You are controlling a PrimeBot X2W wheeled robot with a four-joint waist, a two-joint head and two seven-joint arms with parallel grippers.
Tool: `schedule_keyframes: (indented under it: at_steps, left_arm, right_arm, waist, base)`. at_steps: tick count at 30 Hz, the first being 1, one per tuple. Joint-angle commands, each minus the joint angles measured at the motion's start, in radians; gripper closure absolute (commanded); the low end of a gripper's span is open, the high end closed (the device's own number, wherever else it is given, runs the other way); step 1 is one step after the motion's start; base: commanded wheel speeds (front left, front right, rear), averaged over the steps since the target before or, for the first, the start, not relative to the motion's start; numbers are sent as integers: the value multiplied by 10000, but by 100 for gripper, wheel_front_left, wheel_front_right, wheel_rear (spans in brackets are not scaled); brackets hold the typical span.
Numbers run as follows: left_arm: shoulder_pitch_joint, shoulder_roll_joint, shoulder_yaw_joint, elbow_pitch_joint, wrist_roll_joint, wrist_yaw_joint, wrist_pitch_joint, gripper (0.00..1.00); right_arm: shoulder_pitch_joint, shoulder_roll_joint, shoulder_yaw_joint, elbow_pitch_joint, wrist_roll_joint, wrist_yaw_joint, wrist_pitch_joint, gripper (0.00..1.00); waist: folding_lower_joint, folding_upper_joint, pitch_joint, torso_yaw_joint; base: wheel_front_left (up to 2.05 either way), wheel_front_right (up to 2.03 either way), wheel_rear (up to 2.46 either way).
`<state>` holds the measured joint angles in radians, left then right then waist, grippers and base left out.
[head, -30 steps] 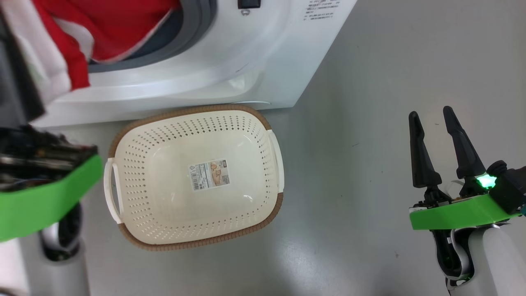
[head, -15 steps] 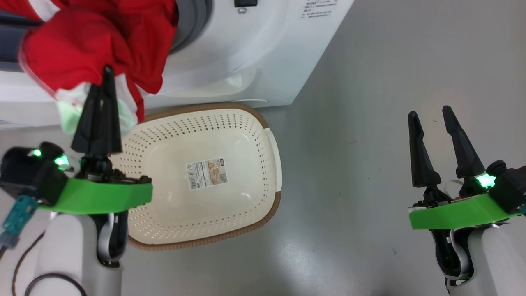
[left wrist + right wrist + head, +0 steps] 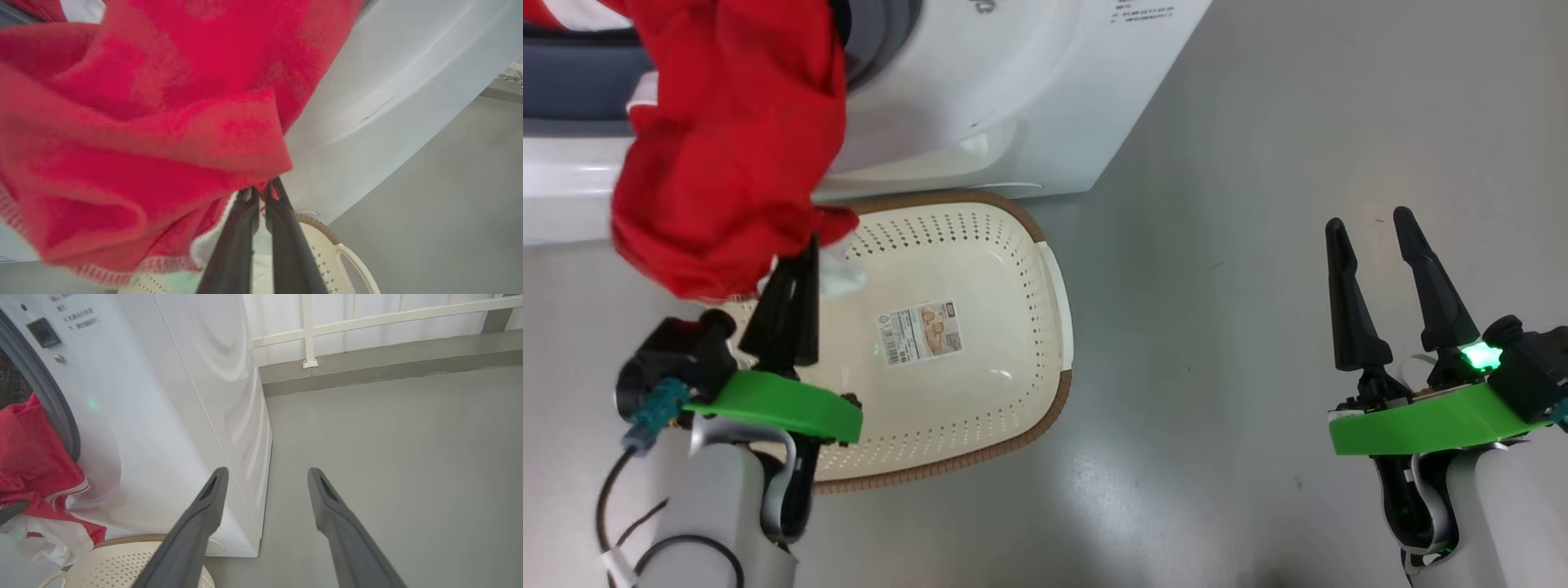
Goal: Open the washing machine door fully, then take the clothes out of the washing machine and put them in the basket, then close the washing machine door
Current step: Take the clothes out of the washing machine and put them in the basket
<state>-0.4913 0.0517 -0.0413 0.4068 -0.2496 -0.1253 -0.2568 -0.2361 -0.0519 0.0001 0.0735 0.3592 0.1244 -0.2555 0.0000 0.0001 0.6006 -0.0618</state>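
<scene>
My left gripper (image 3: 805, 245) is shut on the red clothes (image 3: 727, 139), which hang bunched from its tips over the left end of the cream basket (image 3: 1045, 269). In the left wrist view the fingers (image 3: 282, 228) pinch the red fabric (image 3: 155, 102) above the basket (image 3: 327, 253). The garment trails up into the washing machine (image 3: 1013, 82), past its grey rubber ring (image 3: 882, 41). My right gripper (image 3: 1368, 233) is open and holds nothing, over bare floor well to the right of the basket. The washing machine door is out of view.
The basket sits on grey floor right against the machine's front. In the right wrist view, the machine's side (image 3: 212, 396) is on the left, and a low kerb with a white railing (image 3: 367, 330) runs behind open floor (image 3: 408, 437).
My left arm has come down and to the right, drawing the red garment out of the drum until it hangs over the basket's left end. The right gripper has stayed put. The camera shifted slightly.
</scene>
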Motion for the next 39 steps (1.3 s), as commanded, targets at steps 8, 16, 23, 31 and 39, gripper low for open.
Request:
schedule_keyframes:
  at_steps: [8, 16, 23, 31, 39]
  left_arm:
    - [-487, 499, -381, 1480, -239, -53, -49, 100]
    - [-1005, 689, -798, 2358, -502, -54, -49, 100]
    - [-1304, 774, -847, 2567, -652, -54, -49, 22]
    - [-1141, 688, -648, 2201, -674, -54, -49, 0]
    - [-632, 510, -363, 1261, -497, -54, -49, 0]
  right_arm:
    - [-182, 16, 302, -286, 55, 63, -63, 0]
    - [-255, 16, 265, -320, 82, 63, -63, 0]
    - [-299, 16, 227, -302, 77, 63, -63, 0]
    - [-260, 16, 192, -255, 13, 63, -63, 0]
    - [-164, 17, 129, -240, -106, 63, -63, 0]
  waist:
    - [0, -1, 353, -166]
    - [0, -1, 607, -222]
    - [0, -1, 636, -198]
    - [0, -1, 407, -48]
    - [0, -1, 127, 201]
  base:
    - [0, 0, 0]
    - [0, 0, 0]
    - [0, 0, 0]
    - [0, 0, 0]
    - [0, 0, 0]
